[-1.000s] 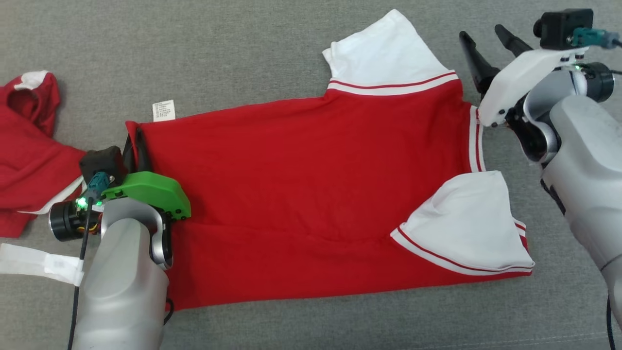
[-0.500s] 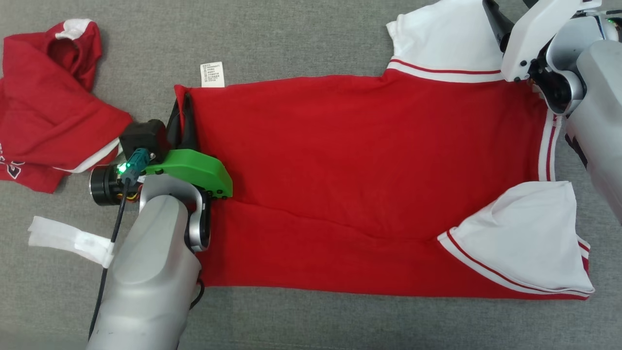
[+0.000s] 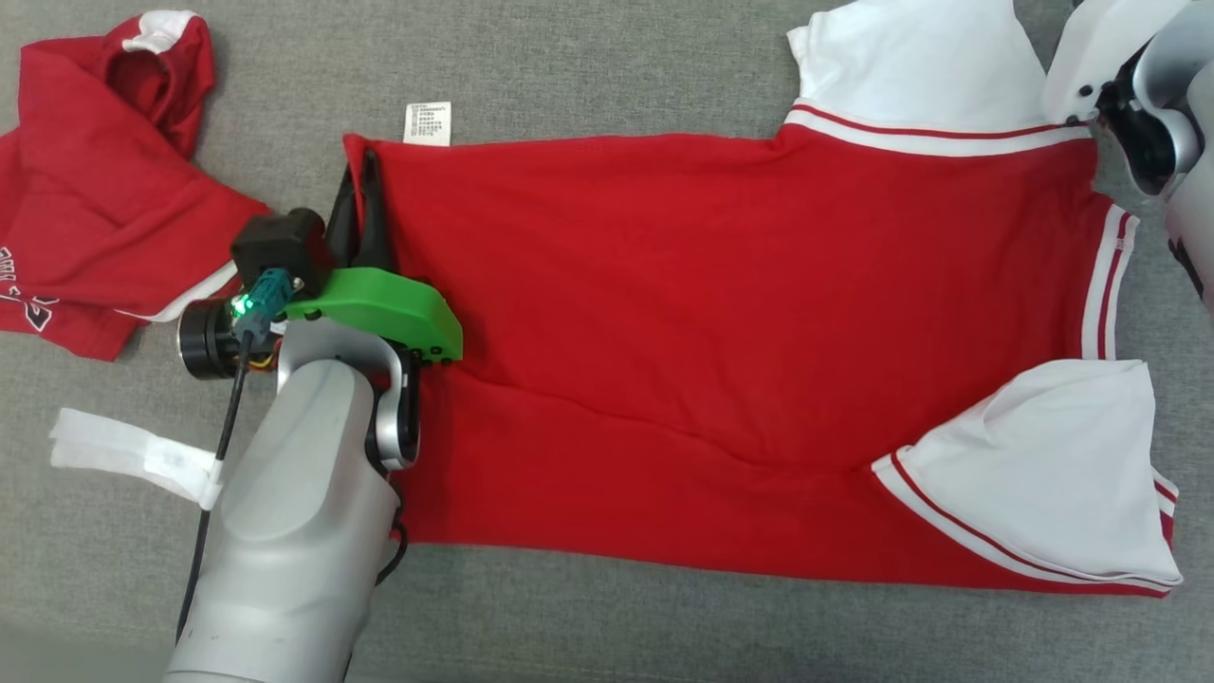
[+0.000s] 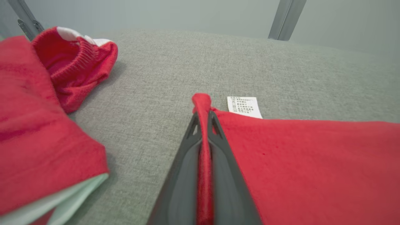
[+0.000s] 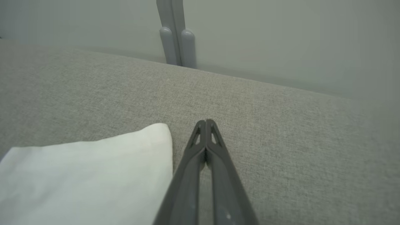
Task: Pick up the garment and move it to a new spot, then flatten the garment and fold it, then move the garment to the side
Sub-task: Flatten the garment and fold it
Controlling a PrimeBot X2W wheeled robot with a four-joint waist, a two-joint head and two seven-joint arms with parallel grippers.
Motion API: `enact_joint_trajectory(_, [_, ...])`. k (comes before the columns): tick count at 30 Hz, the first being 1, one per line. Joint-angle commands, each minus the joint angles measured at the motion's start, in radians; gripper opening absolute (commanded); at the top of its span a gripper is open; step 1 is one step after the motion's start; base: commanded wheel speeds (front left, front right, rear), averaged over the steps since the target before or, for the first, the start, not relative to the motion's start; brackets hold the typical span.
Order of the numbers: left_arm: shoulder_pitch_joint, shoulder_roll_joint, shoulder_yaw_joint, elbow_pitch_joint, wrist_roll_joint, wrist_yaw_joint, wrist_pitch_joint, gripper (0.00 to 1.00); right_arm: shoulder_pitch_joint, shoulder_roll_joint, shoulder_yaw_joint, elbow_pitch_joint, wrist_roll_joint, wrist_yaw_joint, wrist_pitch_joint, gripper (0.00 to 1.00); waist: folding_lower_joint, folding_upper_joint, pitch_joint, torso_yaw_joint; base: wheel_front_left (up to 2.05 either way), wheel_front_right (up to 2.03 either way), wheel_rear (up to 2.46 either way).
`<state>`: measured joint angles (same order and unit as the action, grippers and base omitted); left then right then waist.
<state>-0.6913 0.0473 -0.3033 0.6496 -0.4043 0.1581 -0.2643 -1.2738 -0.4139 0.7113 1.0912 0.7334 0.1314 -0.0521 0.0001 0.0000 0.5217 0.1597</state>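
Observation:
The garment [image 3: 721,313] is a red shirt with white sleeves, spread flat on the grey fabric surface [image 3: 607,57]. My left gripper [image 3: 358,175] is shut on the hem corner at the garment's left end, near its white care label [image 3: 428,123]. In the left wrist view a red fold of the garment [image 4: 312,162] is pinched between the left gripper's [image 4: 203,114] fingers. My right gripper [image 5: 205,122] is shut with nothing in it, its tips over bare grey surface just right of the far white sleeve [image 5: 87,175]. Its pale wrist [image 3: 1152,114] sits at the top right of the head view.
A second red garment [image 3: 85,218] lies crumpled at the far left, close to my left wrist. A white strip [image 3: 133,460] lies beside the left forearm. Grey posts [image 5: 176,34] stand behind the surface's far edge.
The head camera has shifted, so the whole picture moved. My right gripper has gone from open to shut and its fingers have left the head view. The left grip on the hem is unchanged.

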Motion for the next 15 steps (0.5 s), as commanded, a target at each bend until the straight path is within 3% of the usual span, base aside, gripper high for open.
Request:
enact_joint_trajectory(1, [-0.022,0.006,0.012,-0.007,0.016,-0.004,0.0,0.0,-0.012,0.005,-0.007,0.018,-0.003,-0.001,-0.033,0.0,-0.0001,0.0,-0.006,-0.009,0.0,0.0,0.0])
enact_joint_trajectory(12, [-0.01,0.006,0.034,0.004,0.034,-0.023,0.0,0.0,0.012,0.046,0.031,0.019,0.056,-0.001,-0.061,0.0,-0.0001,0.0,-0.024,-0.027,0.0,0.0,0.0])
enact_joint_trajectory(13, [-0.008,0.006,0.032,0.003,0.032,-0.022,0.0,0.0,0.016,0.047,0.035,0.008,0.069,-0.001,-0.054,0.36,-0.0001,0.0,-0.024,-0.025,0.0,0.0,0.0])
enact_joint_trajectory(14, [-0.005,0.006,0.03,0.003,0.03,-0.023,0.0,0.0,0.021,0.046,0.044,-0.008,0.084,-0.001,-0.04,0.85,-0.0001,0.0,-0.024,-0.023,0.0,0.0,0.0])
enact_joint_trajectory(15, [-0.003,0.006,0.027,0.003,0.027,-0.023,0.0,0.0,0.024,0.042,0.052,-0.02,0.098,-0.001,-0.028,1.0,-0.0001,0.0,-0.022,-0.021,0.0,0.0,0.0])
